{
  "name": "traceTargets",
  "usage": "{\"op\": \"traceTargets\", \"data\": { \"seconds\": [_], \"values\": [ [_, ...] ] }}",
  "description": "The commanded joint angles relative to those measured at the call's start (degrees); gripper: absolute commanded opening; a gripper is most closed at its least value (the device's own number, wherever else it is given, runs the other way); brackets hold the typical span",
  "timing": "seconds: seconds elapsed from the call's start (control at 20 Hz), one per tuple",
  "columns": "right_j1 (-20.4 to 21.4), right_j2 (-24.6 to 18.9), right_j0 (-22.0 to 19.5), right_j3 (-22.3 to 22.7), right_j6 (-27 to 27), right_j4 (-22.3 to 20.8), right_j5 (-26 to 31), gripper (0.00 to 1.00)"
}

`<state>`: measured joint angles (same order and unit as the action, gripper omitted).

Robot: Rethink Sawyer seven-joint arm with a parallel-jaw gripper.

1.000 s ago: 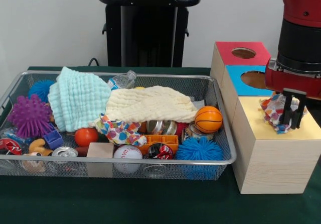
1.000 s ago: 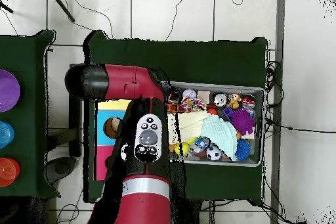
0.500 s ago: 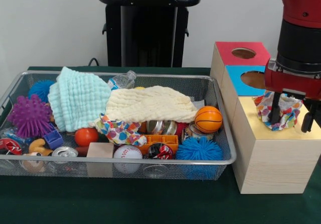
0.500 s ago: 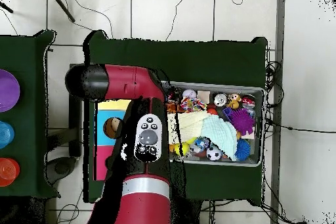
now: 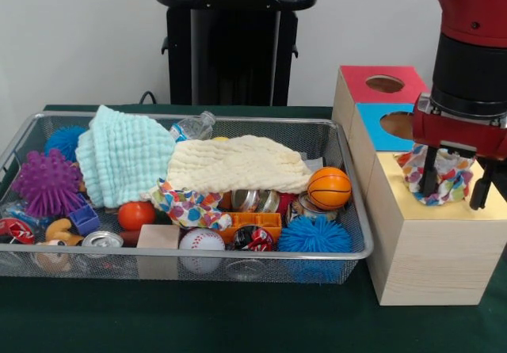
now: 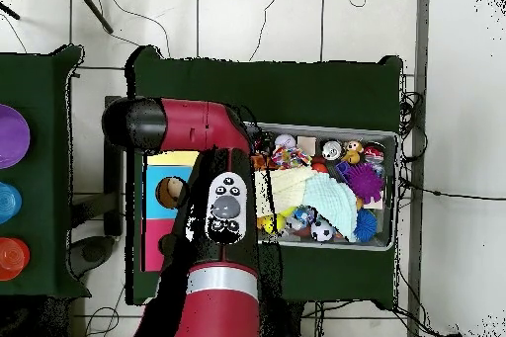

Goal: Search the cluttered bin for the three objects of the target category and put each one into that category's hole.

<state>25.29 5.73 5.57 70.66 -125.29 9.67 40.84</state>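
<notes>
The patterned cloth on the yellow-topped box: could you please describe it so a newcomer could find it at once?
Start at the row of wooden boxes right of the wire bin; take the nearest one, topped yellow. The patterned cloth sits crumpled on that top, between the open fingers of the gripper. Unlike its twin in the bin, it lies outside the basket.

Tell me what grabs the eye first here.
The red and black arm comes down at the right, its gripper open, jaws either side of a colourful patterned cloth on the yellow-topped box. To the left, the wire mesh bin brims with clutter, topped by a cream cloth and a mint cloth.
</notes>
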Motion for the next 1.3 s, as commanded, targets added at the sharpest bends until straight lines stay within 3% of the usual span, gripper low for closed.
{"op": "traceTargets", "data": {
  "seconds": [0.05, 0.3, 0.75, 1.05, 1.3],
  "values": [
    [0.3, -2.6, -2.0, 9.1, -6.7, 0.7, 1.0, 1.0],
    [2.5, -2.8, -2.3, 9.8, -6.7, 1.7, 4.1, 1.0],
    [3.8, -2.8, -2.4, 7.2, -8.3, 3.4, 9.5, 1.0],
    [5.0, -3.1, -3.0, 7.9, -7.2, 3.9, 10.1, 1.0],
    [7.7, -3.1, -1.7, 10.9, -7.7, 4.5, 9.9, 1.0]
  ]
}}
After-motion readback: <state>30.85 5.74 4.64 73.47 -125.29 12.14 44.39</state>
